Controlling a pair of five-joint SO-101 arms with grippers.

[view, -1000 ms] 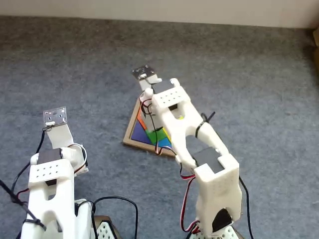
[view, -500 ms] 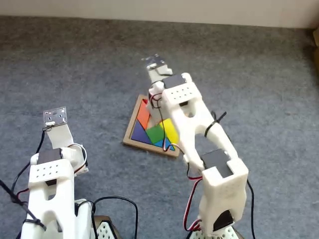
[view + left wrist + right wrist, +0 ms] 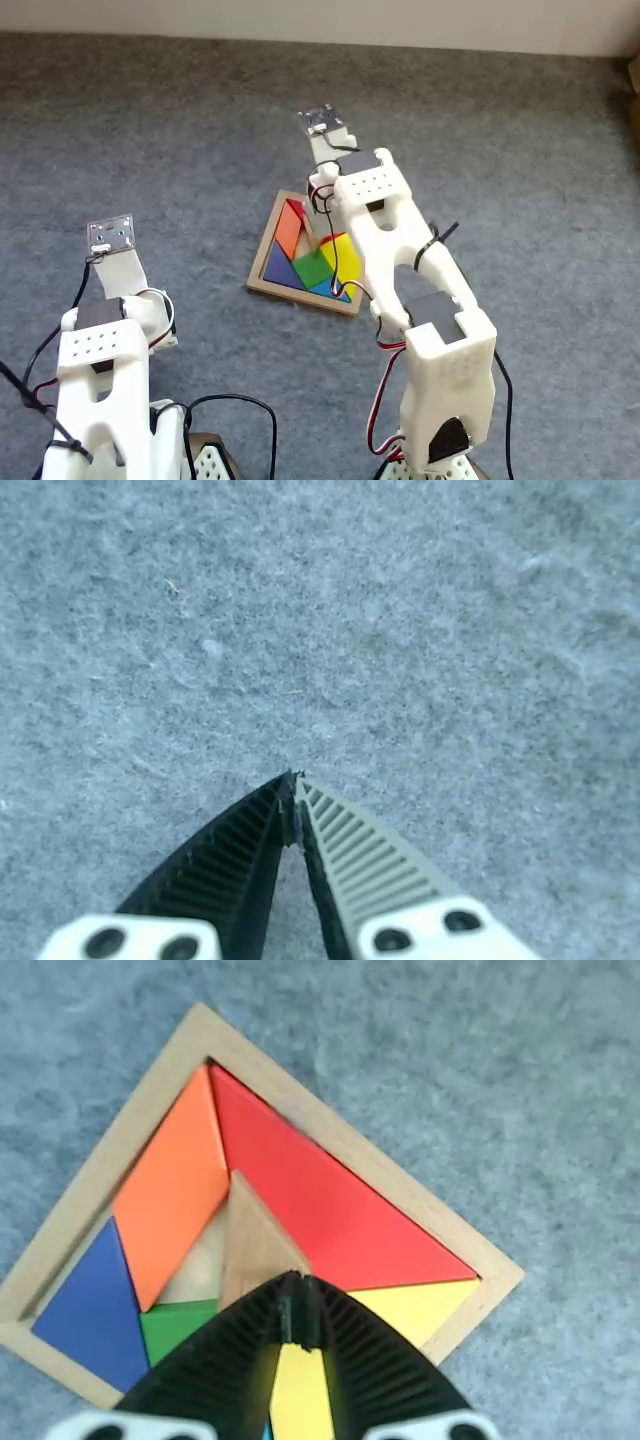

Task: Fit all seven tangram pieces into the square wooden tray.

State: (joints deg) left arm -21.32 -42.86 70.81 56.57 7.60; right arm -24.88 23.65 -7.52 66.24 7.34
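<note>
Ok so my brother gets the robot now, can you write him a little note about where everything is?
Left gripper: shut, empty, over the carpet.
Right gripper: shut, empty, above the middle of the tray.
Done: red piece, orange piece, blue piece, green piece and yellow piece lie in the tray.
Left: the wood-coloured triangle in the middle has a gap beside it and looks unseated; probably nudge it in, then count all seven.

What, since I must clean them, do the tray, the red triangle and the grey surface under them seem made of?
Tray: likely bare wood, matte tan unpainted rim. Red triangle: probably painted wood or plastic, since its even, flat colour hides the core. Grey surface: felt or short-pile carpet, with a fuzzy, mottled fibre look.
</note>
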